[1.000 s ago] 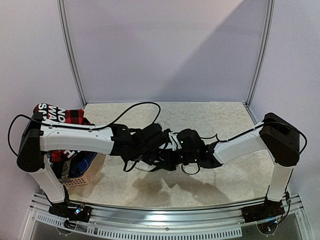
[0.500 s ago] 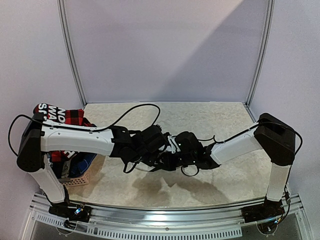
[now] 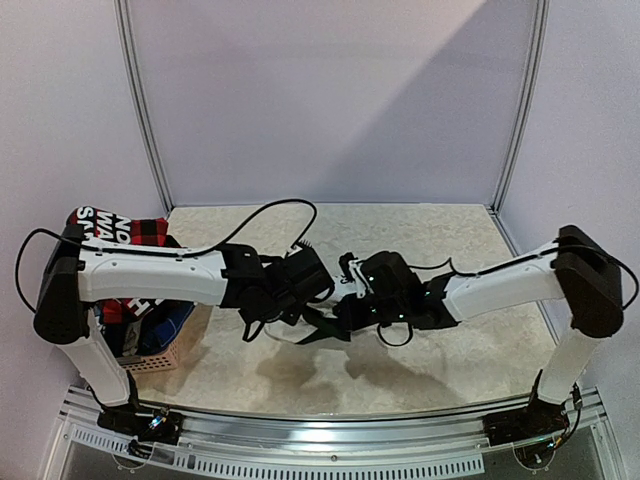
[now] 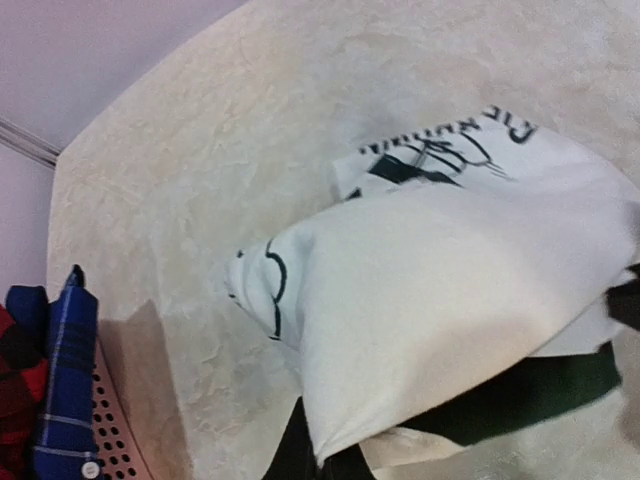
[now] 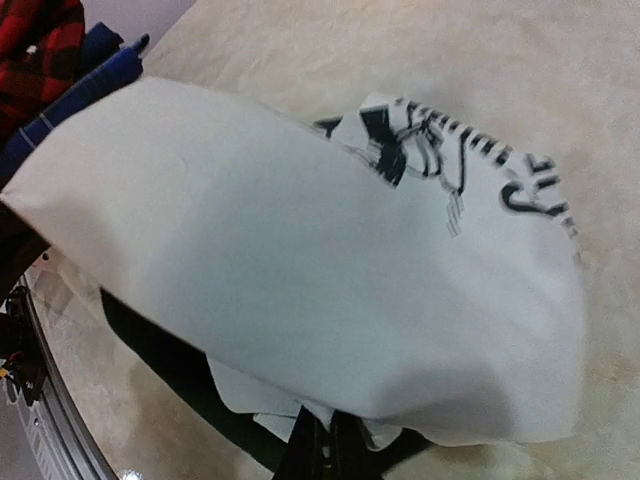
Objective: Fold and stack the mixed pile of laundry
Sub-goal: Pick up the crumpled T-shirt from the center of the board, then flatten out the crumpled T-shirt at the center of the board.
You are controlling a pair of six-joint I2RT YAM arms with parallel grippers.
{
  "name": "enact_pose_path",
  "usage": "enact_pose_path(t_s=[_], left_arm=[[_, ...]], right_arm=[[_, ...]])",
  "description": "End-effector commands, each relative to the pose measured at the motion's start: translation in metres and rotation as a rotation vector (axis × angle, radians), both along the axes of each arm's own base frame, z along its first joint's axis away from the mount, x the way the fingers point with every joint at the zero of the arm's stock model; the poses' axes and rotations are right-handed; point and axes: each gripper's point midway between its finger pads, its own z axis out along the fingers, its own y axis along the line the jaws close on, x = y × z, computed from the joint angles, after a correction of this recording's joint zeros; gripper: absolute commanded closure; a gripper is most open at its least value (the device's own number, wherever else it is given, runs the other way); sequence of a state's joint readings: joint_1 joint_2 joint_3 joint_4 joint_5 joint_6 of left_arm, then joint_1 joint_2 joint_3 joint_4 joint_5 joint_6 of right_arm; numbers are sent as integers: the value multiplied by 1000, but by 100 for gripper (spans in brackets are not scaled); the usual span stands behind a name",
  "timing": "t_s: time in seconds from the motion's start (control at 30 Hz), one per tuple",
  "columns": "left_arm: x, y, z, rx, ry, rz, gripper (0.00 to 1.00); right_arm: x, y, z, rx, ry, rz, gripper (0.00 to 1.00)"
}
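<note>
- Two arms meet over the middle of the table, reaching in from the left and the right, with a white-and-dark-green printed T-shirt bunched between them.
- The left gripper is closed. In its wrist view the dark fingers pinch the T-shirt's near edge, and the white cloth billows away from them toward the far side.
- The right gripper is closed too. In its wrist view the fingertips are pressed together on a fold at the shirt's lower edge.
- From above, the arms hide most of the T-shirt. Only a dark green strip and a sliver of white hang between and just below the two wrists, with a shadow on the table beneath.
- Black lettering and a line drawing show on the shirt's far part, and a dark green band runs along its near underside.
- Whether the shirt's lowest fold touches the table cannot be told.
- The rest of the pile sits in a pinkish basket at the table's near left corner, under the left arm and well apart from the T-shirt.
- A red plaid shirt with white lettering tops the heap, spilling past the far side of the arm.
- A blue plaid piece lies just beside it, against the perforated basket wall.
</note>
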State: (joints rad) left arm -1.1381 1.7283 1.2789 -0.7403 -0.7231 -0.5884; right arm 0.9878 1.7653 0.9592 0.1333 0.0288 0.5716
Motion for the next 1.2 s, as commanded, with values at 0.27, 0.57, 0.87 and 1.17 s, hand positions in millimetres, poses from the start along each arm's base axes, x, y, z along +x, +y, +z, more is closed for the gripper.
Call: enact_pose_path(t_s=[0.27,0.57,0.87,1.17], left_arm=[[11,23,135,-4,-214,13,100],[39,30,147,13,-144,23,100],[81,1,30,8,139,-23,100],[110,-33,-27,41,161,-33,100]], right_arm=[[-19,-127,170,7,-311,-217,100],[-35,-218,239,78,-450,-460,100],[-31,-259,217,39,-466,-665,100],[-16,-269,192,-83,-465,-793,100]])
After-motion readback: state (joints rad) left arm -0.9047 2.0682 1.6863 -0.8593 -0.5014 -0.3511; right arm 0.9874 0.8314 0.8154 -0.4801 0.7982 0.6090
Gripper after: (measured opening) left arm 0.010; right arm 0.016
